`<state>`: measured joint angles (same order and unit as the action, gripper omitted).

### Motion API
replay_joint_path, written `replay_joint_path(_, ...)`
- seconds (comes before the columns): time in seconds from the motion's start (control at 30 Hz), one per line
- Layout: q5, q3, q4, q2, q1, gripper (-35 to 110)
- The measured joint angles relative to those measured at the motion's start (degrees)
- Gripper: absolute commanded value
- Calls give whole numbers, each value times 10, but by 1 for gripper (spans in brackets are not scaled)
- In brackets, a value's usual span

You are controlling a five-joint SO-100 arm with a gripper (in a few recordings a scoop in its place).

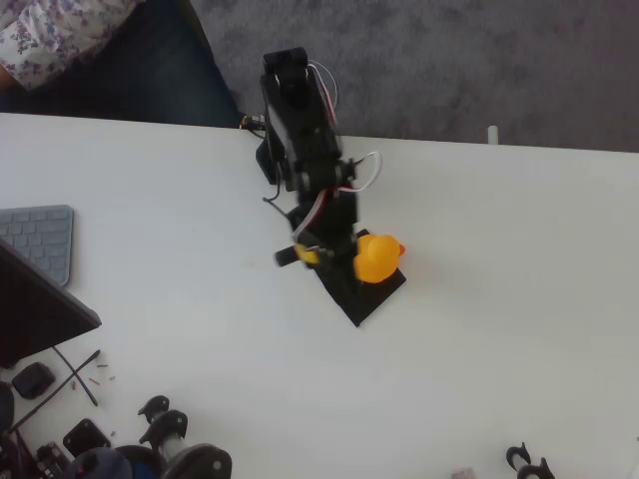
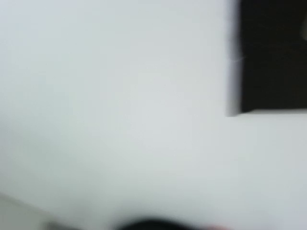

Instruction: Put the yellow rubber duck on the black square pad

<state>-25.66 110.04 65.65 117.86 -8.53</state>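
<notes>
In the overhead view the yellow rubber duck (image 1: 376, 258) sits over the upper part of the black square pad (image 1: 371, 295), its red-orange beak pointing right. My black gripper (image 1: 344, 267) reaches down from the arm right beside the duck's left side. Its fingers blend into the dark pad, so their stance and any contact with the duck are unclear. The wrist view is blurred: white table, with a corner of the black square pad (image 2: 273, 57) at the upper right.
A grey keyboard (image 1: 40, 238) and a dark laptop corner (image 1: 40, 314) lie at the left. Dark tools and parts (image 1: 160, 444) are scattered along the near-left edge, and small black pieces (image 1: 527, 462) lie bottom right. A person sits beyond the table's far-left edge (image 1: 60, 40).
</notes>
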Motion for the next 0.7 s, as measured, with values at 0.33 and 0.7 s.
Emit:
replay_joint_path(0.33,4,-4,0,-4,221,32)
replay_joint_path(0.7,102,-4,-28,-4,293,13)
